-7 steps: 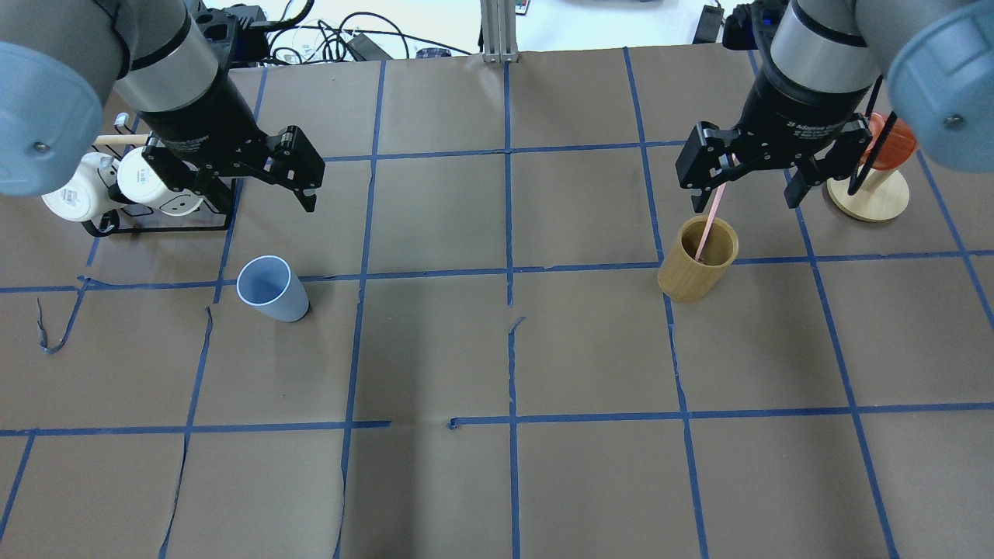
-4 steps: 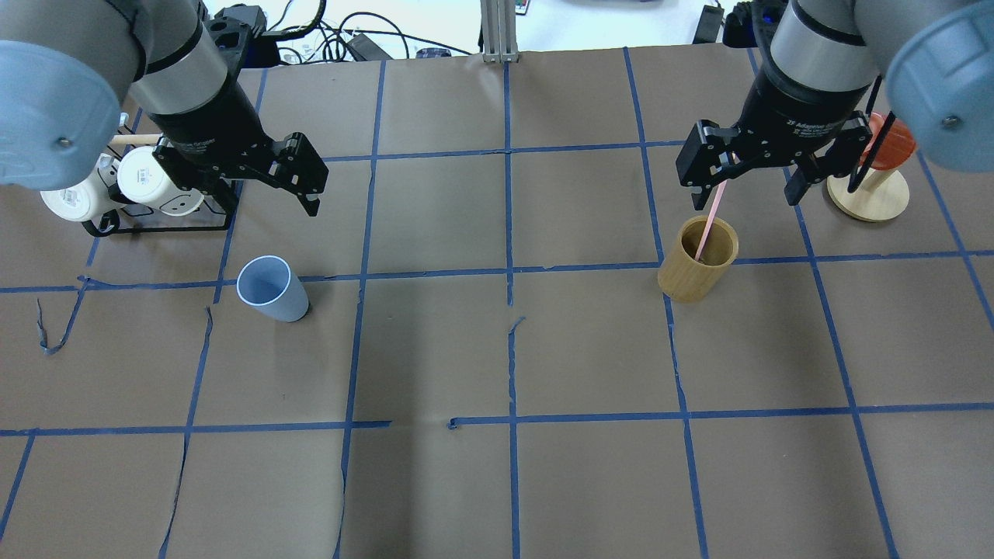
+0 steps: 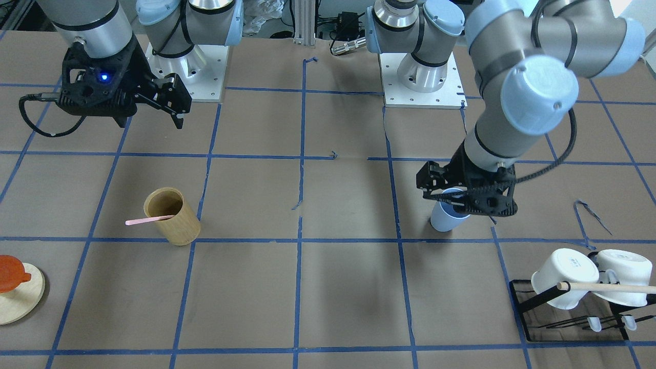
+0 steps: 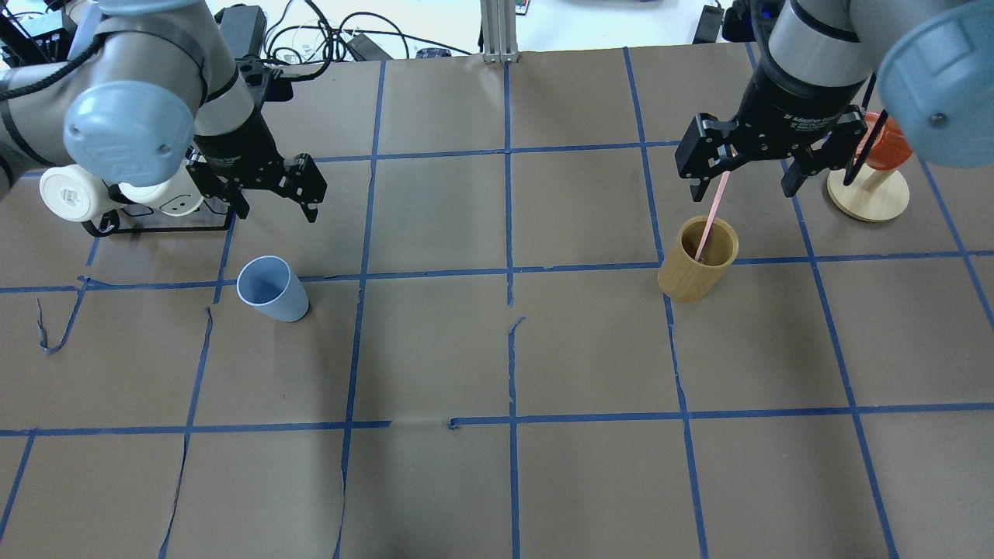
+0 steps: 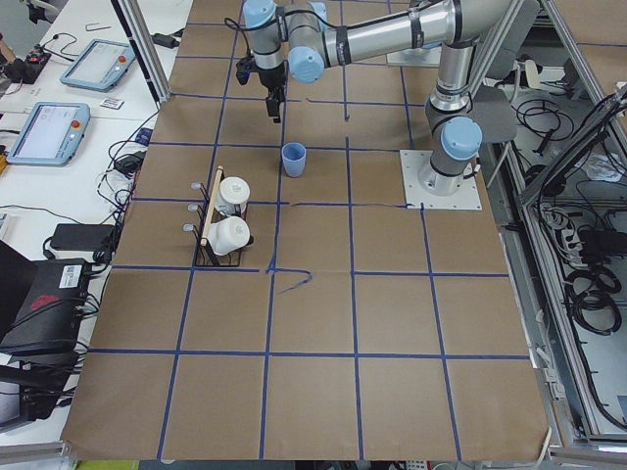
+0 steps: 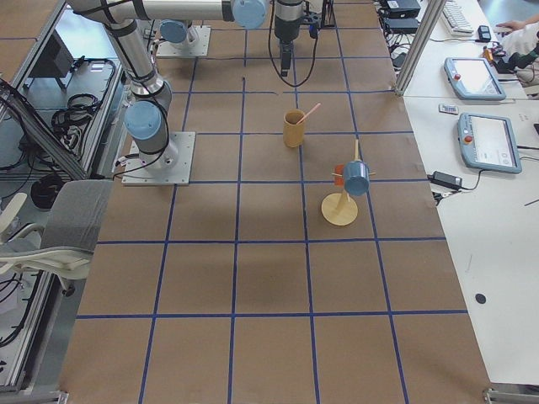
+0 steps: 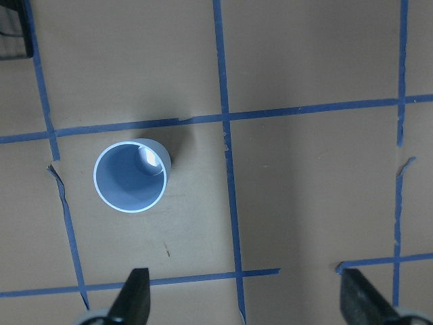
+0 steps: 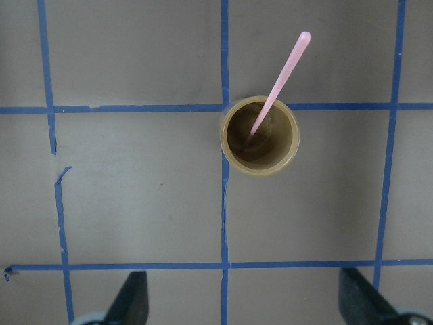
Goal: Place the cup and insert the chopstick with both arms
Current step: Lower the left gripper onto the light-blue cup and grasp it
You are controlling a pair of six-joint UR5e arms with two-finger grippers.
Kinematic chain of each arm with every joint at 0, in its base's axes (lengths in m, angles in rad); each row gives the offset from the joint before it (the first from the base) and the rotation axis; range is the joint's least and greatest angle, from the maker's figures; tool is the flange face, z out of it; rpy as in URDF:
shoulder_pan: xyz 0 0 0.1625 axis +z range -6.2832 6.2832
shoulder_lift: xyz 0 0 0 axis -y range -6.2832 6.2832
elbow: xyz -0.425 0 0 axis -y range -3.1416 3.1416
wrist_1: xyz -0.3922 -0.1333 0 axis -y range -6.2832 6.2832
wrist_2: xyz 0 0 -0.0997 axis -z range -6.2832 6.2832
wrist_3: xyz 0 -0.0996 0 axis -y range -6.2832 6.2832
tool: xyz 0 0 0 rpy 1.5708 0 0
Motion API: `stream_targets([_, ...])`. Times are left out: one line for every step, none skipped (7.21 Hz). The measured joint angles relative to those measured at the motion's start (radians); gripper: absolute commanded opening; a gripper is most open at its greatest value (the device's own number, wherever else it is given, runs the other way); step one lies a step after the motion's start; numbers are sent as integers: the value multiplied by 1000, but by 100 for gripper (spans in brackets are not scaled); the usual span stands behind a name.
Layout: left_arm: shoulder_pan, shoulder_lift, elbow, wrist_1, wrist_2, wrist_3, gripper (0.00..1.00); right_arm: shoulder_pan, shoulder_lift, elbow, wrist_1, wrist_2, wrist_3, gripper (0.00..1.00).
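Your blue cup stands upright on the table on the left side, mouth up, nothing in it. The pink chopstick sits in the bamboo holder over on the right, leaning on the rim since it's taller than the holder. Left gripper and right gripper hang above their items, jaws spread wide, holding nothing. Looks barely started to me.

In the overhead view, bare worktop rings the blue cup except at ten o'clock, where the mug rack stands near. The pink chopstick leans out of the bamboo holder toward twelve; a wooden cup stand sits at its two o'clock.
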Motion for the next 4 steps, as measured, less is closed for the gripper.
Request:
stream_targets([21,-26,-63,42,4,0,59,-2,20,2,-53,-2,-4,100])
stream_targets([30,-33,-139,86,7,-18,1,-4,40,9,-85,-3,-7,100])
stream_targets([34,-30,-192,130,10,-37,0,-7,57,24,-101,1,-7,100])
stream_targets([36,-30,-215,156,10,-43,0,-13,83,38,-128,7,-9,100])
